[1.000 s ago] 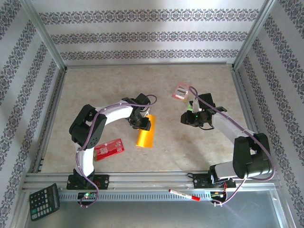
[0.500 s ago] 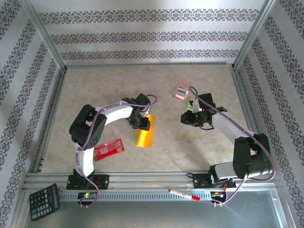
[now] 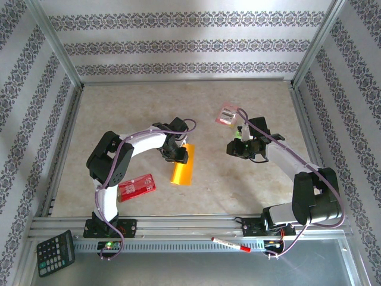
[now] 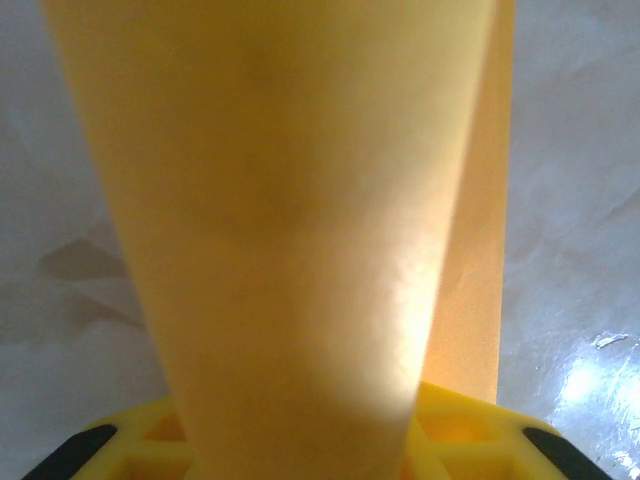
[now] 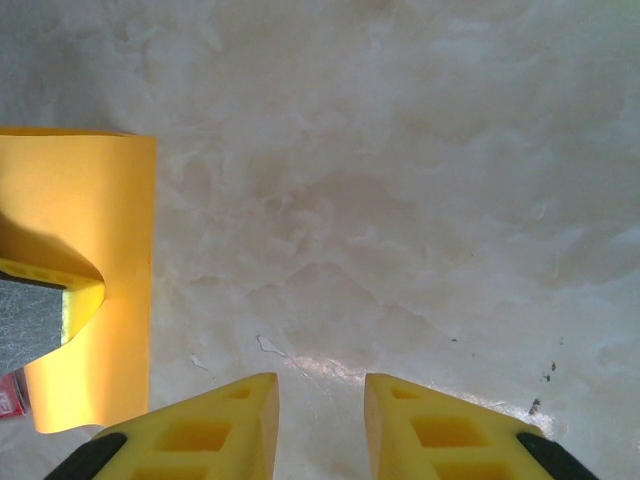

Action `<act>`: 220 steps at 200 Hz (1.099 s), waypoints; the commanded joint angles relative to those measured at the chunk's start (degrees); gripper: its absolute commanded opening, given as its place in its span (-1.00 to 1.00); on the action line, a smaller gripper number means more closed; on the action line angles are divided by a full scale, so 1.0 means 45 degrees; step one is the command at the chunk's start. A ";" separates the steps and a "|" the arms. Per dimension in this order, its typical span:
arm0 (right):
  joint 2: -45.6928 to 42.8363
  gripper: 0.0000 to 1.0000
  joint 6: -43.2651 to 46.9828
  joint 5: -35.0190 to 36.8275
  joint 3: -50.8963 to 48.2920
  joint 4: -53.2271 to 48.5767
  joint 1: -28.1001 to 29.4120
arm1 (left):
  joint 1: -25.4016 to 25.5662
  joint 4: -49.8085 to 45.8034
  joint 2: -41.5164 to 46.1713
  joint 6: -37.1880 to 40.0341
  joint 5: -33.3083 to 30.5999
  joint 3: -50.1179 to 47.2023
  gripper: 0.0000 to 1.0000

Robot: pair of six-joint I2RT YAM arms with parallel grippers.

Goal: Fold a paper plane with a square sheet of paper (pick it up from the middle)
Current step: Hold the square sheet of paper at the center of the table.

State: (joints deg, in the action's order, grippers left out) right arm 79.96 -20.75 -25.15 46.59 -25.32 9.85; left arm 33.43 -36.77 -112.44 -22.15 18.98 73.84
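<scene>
Left gripper (image 3: 178, 155) clamps the middle of the half-folded square sheet of paper (image 3: 181, 171), right gripper (image 5: 320, 385) hovers fingers apart; best to press the crease evenly without dragging the sheet.

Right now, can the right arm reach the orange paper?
Probably yes: only bare table lies between the open right gripper and the paper; the left gripper holds its middle.

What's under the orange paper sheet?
Marble table shows around the paper sheet, held near its middle by the left gripper. Anything directly beneath it is covered.
</scene>
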 commanded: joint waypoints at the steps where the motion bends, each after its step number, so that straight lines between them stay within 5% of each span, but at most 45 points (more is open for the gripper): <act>1: -0.0260 -0.43 0.0154 -0.0075 -0.0110 -0.0154 -0.0084 | -0.0053 -0.1984 -0.0892 -0.0141 -0.1560 -0.0912 -0.36; 220: -0.0138 -0.42 0.0120 -0.0174 0.0018 -0.0116 -0.0041 | -0.0031 -0.2741 -0.1272 0.0528 -0.2476 -0.0706 -0.31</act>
State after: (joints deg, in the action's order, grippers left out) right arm 79.96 -20.75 -25.15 46.59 -25.32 9.85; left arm 33.76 -37.32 -112.79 -20.99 18.11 74.30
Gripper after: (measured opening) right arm 0.289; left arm 0.347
